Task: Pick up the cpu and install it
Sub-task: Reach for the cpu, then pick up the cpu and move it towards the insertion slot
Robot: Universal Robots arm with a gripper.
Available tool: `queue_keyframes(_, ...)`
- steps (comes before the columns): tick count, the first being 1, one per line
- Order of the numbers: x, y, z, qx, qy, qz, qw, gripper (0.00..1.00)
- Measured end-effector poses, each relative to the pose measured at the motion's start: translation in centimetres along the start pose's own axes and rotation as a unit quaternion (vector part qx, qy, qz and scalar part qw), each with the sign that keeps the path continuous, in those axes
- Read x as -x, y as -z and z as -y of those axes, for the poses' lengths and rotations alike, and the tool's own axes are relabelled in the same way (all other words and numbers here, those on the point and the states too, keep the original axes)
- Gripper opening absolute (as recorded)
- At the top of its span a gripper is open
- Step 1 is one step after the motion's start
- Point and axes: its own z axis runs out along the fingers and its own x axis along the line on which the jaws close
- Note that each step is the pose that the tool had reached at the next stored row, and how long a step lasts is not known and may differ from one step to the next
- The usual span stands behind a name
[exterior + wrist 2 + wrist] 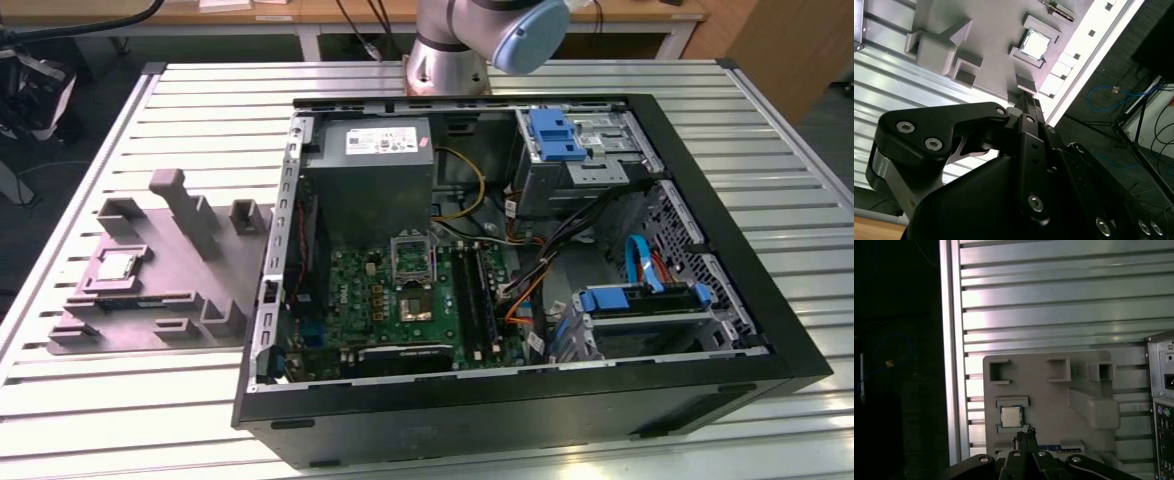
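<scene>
Tool (1024, 436), tips together, body cropped, near cpu (1011, 416)

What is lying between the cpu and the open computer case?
In the exterior view, upright posts of the grey holder stand between the cpu and the case.

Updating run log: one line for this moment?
small flat silver square cpu: seated in grey plastic fixture beside open black computer case | gripper: shut, empty, clear of cpu | install: not done
</scene>
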Motion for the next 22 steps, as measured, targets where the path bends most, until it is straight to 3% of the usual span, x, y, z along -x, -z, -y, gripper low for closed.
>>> queue_keyframes(12, -1.40, -0.10, 0.11, 0.0000, 0.000, 0.0000, 1.0000, 0.11)
queue_keyframes(22, -1.58, -0.11, 0.13, 0.0000, 0.000, 0.0000, 1.0000, 0.11)
